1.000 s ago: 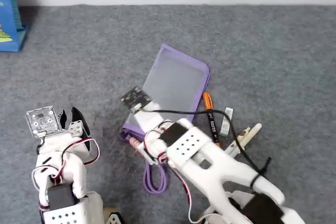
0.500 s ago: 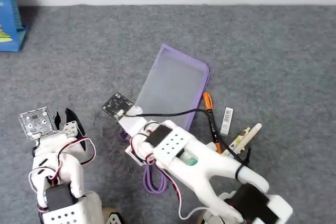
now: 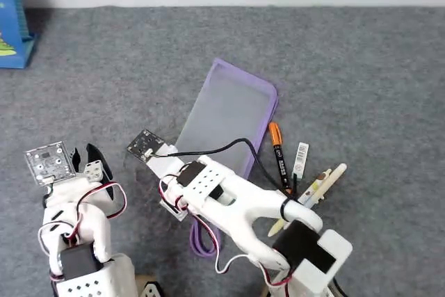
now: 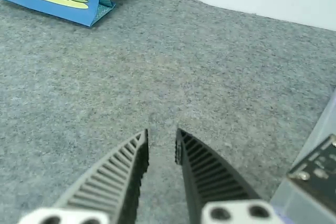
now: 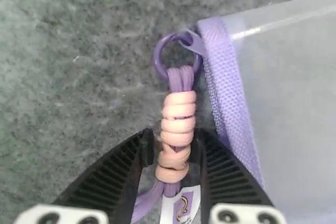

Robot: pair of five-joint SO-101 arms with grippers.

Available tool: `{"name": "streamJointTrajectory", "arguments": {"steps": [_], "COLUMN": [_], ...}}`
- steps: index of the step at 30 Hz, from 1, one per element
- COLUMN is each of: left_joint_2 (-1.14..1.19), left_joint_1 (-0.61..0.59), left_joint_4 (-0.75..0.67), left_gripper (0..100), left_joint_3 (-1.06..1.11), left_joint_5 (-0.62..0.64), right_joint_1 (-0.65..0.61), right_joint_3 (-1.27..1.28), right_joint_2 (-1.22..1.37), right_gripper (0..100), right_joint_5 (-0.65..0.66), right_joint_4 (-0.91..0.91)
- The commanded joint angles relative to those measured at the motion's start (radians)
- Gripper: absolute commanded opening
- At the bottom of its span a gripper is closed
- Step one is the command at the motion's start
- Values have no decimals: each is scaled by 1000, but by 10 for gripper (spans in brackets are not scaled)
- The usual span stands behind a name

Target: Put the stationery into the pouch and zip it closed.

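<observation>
At the 7 o'clock corner of the pouch (image 3: 226, 113), high view: a purple ring (image 5: 177, 56) on the zip tab, with a cord (image 5: 177, 124) tied through it and wound in peach. My right gripper (image 5: 174, 136) is still part open around that winding, one jaw each side, just short of the ring. The cord's loose loop (image 3: 203, 238) trails toward 6 o'clock under my right arm.

The pouch lies flat on the grey carpet (image 3: 348, 67), long axis running 1 to 7 o'clock. I cannot tell whether the zip is open or closed.

All the stationery is outside, at 4 o'clock of the pouch: an orange pen (image 3: 278, 154) just beside the pouch's edge, a white barcoded stick (image 3: 300, 160) next to it, and pencils (image 3: 323, 182) farther out. Nothing is loaded, so I judge this an early step, drawing the zip by its cord to open the mouth.

My left gripper (image 4: 161, 134) has its jaws parted a little and holds nothing. It hangs over bare carpet at 8 o'clock, apart from the pouch. A blue box (image 3: 10, 22) sits far off at 10 o'clock.

Notes for the pull:
- Pull along the zip line, low to the carpet. An upward or sideways tug would likely drag the light pouch instead of running the slider.
- The winding may slip along the cord, so watch it.
- Pinning the pouch body with my left would give the pull something to work against.
- Avoid sweeping the pouch into the pen.
</observation>
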Motion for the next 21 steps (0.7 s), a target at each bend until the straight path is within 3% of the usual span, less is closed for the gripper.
{"name": "streamJointTrajectory", "arguments": {"steps": [1, 5, 21], "left_joint_2": [-9, -9, -8], "left_joint_1": [-6, -5, 43], "left_joint_4": [-2, -2, -2], "left_gripper": [93, 93, 93], "left_joint_3": [-68, -68, -64], "left_joint_5": [11, 11, 6], "right_joint_1": [-4, -4, 58], "right_joint_3": [-54, -54, -46], "right_joint_2": [1, -2, -348], "right_gripper": [130, 6, 9], "right_joint_5": [15, 17, 9], "right_joint_4": [-12, -10, 259]}}
